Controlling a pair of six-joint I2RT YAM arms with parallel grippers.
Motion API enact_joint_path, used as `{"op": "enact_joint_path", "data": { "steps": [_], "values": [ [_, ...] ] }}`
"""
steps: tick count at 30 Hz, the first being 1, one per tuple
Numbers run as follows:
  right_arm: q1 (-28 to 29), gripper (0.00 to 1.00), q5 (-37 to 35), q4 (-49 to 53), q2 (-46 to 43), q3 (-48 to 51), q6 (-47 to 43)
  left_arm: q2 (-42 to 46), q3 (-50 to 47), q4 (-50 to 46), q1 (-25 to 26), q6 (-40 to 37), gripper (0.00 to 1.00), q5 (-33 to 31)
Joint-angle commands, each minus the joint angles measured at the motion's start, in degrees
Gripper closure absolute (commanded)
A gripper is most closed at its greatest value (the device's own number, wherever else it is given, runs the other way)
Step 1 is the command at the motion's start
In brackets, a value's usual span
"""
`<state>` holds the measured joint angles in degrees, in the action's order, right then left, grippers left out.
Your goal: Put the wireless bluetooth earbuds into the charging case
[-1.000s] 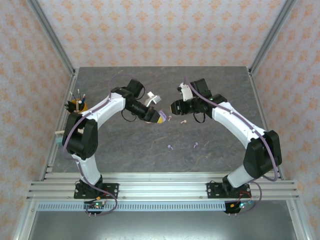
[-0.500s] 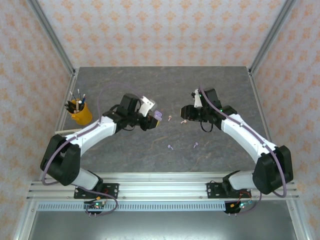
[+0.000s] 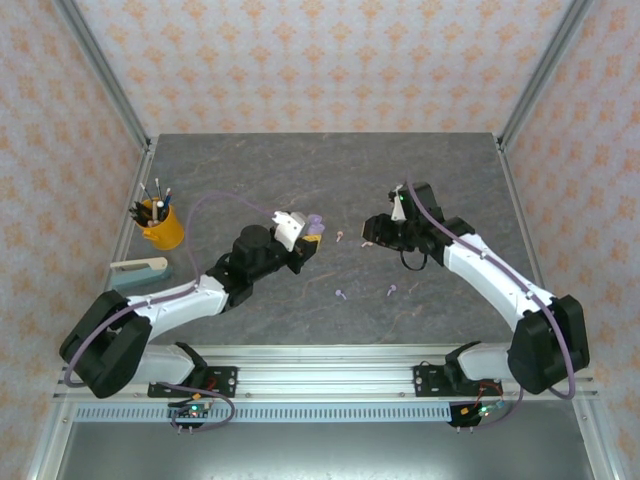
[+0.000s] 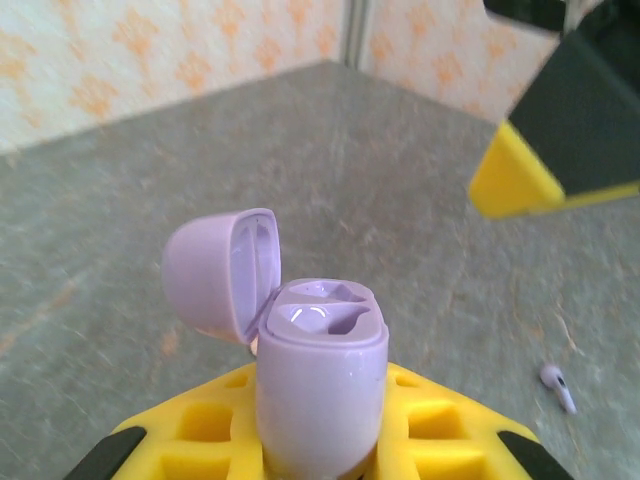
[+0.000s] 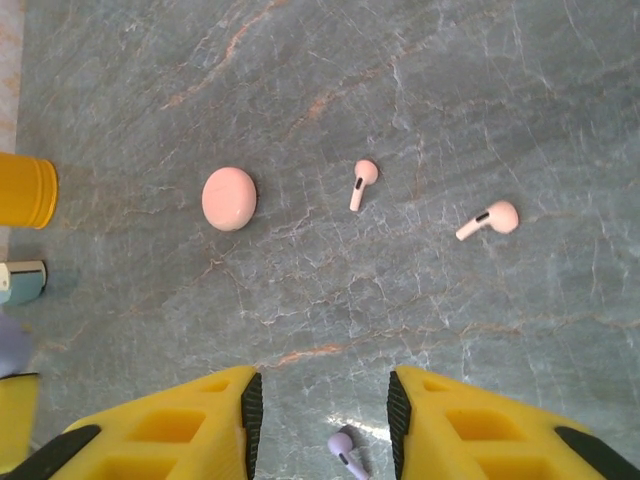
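Fingers point(image 4: 190, 435) of the left gripper point(image 3: 303, 238) clamp the lilac charging case point(image 4: 320, 370), its lid open, while the right gripper point(image 5: 320, 405) hangs spread above the table point(image 5: 500, 90), pink earbuds point(image 5: 362, 182) lying ahead and one lilac earbud point(image 5: 343, 452) between its tips.

The lilac case point(image 4: 320, 380) stands upright at bottom centre of the left wrist view, its lid hinged open to the left and both wells empty. In the right wrist view the closed pink case point(image 5: 229, 198) lies left of centre. One pink earbud point(image 5: 362, 180) lies near centre, a second pink earbud point(image 5: 490, 218) farther right, and a lilac earbud point(image 5: 342, 450) at the bottom edge.
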<state>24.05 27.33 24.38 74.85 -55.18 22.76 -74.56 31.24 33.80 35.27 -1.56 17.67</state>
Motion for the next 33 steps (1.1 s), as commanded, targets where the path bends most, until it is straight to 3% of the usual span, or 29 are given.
{"op": "enact_joint_path", "data": {
  "steps": [1, 13, 22, 27, 33],
  "values": [
    [-0.1, 0.60, -1.5, 0.6, -1.7, 1.6, 4.6, 1.5, -2.4, 11.1, 0.8, -1.2, 1.00, -6.8],
    [0.6, 0.56, 5.9, -0.6, -1.7, -2.9, 1.2, 1.2, -4.1, 15.3, 0.9, -3.4, 1.00, -5.3],
    [3.1, 0.56, 6.7, -2.2, 0.4, -5.2, 0.9, -1.4, -3.5, 16.8, 0.9, -3.1, 1.00, -3.5],
    [3.1, 0.57, 8.3, -0.1, 1.1, -10.0, -6.8, -0.2, -1.1, 10.1, 0.9, -1.9, 1.00, 1.3],
    [1.9, 0.57, 11.5, 1.9, 4.4, -14.7, -13.0, 2.1, 4.7, -4.6, -0.1, 0.9, 1.00, 8.8]
  ]
}}
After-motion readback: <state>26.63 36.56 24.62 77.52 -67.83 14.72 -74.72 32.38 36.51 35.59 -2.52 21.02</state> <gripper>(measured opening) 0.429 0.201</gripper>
